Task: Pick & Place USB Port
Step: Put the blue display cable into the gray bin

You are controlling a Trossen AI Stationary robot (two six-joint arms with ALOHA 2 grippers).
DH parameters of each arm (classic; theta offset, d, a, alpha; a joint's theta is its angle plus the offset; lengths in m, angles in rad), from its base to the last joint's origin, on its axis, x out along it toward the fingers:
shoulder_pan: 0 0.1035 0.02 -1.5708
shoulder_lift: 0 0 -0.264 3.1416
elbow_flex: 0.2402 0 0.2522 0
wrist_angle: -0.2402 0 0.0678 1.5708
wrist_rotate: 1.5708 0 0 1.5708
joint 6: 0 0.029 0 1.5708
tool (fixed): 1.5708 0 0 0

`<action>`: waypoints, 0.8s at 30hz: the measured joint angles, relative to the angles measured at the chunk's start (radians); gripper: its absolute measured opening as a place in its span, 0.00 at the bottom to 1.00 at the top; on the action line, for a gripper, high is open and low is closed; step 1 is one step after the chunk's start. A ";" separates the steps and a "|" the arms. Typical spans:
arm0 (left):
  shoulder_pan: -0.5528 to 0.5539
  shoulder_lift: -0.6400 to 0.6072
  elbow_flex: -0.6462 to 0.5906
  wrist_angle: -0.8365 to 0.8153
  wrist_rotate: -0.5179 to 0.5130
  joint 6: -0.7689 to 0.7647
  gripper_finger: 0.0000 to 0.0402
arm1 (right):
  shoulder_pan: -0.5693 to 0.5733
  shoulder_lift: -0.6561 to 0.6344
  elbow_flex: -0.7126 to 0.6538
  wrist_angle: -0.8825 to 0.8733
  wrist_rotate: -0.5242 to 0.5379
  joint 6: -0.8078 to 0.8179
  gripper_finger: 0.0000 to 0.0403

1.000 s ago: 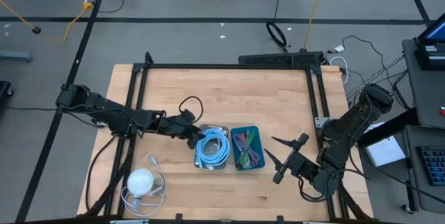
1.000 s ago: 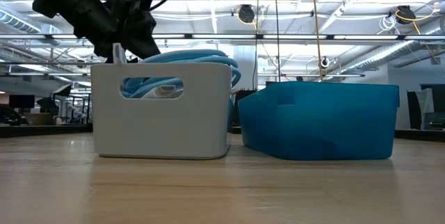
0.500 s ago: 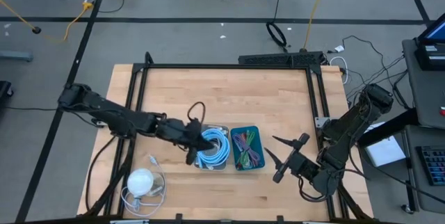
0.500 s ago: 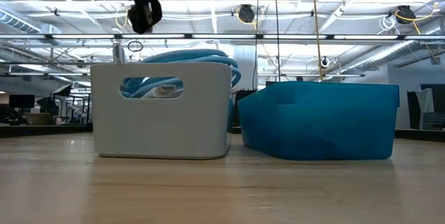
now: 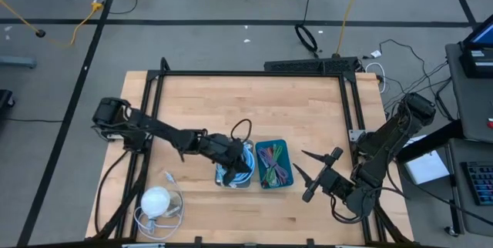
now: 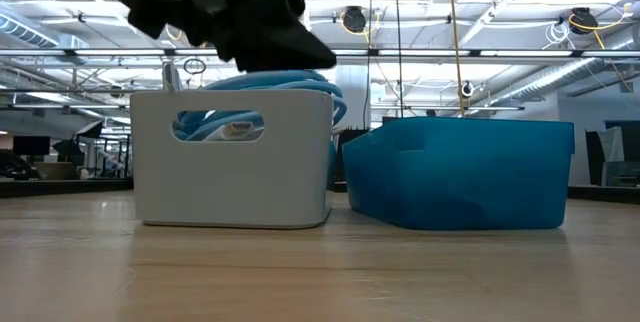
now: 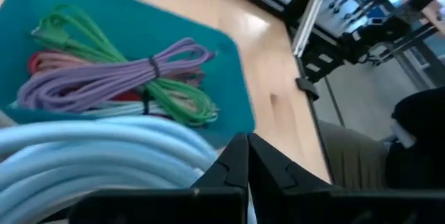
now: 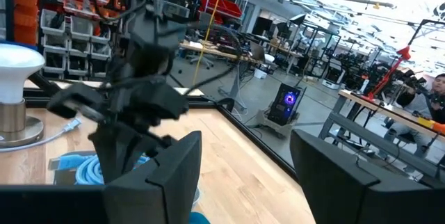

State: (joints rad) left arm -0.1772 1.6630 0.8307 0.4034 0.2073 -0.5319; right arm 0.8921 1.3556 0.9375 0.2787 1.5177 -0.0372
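Observation:
A white bin [image 5: 225, 179] [image 6: 232, 162] holds a coil of light blue cable [image 5: 245, 172] [image 7: 90, 161]. Just to the right of it is a teal bin [image 5: 272, 142] [image 6: 460, 172] with purple, green and pink cable bundles [image 7: 118, 78]. My left gripper [image 5: 240, 155] [image 7: 247, 156] is shut over the blue coil, near the white bin's right side. My right gripper [image 5: 299, 162] [image 8: 254, 175] waits open to the right of the teal bin. No USB port shows plainly in any view. My left gripper's shut fingers [image 7: 233, 165] come slanting down from the table's left over the blue coil's top turns [image 7: 174, 144]. Nothing shows between them. Whether they touch the cable, I cannot tell.
A white domed object [image 5: 156, 200] [image 8: 14, 64] with a pale cable looped around it sits near the table's front left. A black frame [image 5: 254, 73] runs around the wooden table top. Bare wood lies behind the bins and in front of them.
My left gripper has moved toward the table's right edge, from beside the white bin's left side to above the blue coil, and has shut. The bins and the right arm have stayed where they were.

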 joint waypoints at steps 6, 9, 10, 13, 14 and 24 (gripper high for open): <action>0.023 0.066 0.003 -0.008 0.002 -0.020 0.00 | 0.000 0.000 0.000 0.000 -0.001 0.008 0.53; 0.029 0.107 0.003 -0.007 0.003 -0.024 0.00 | 0.000 0.000 0.000 0.000 -0.002 0.009 0.53; 0.030 0.119 0.004 0.001 0.006 -0.027 0.00 | 0.000 0.000 0.000 0.000 -0.002 0.009 0.53; 0.030 0.145 0.004 0.036 0.011 -0.037 0.00 | 0.000 0.000 0.000 0.000 -0.003 0.008 0.53; 0.030 0.147 0.004 0.038 0.010 -0.037 0.00 | 0.000 0.000 0.000 0.000 -0.003 0.008 0.53; 0.028 0.070 -0.003 -0.013 -0.069 -0.004 0.00 | 0.007 0.000 -0.001 0.000 -0.003 0.008 0.53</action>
State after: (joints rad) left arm -0.1488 1.7333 0.8274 0.3903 0.1387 -0.5363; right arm 0.8987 1.3556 0.9367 0.2790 1.5149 -0.0288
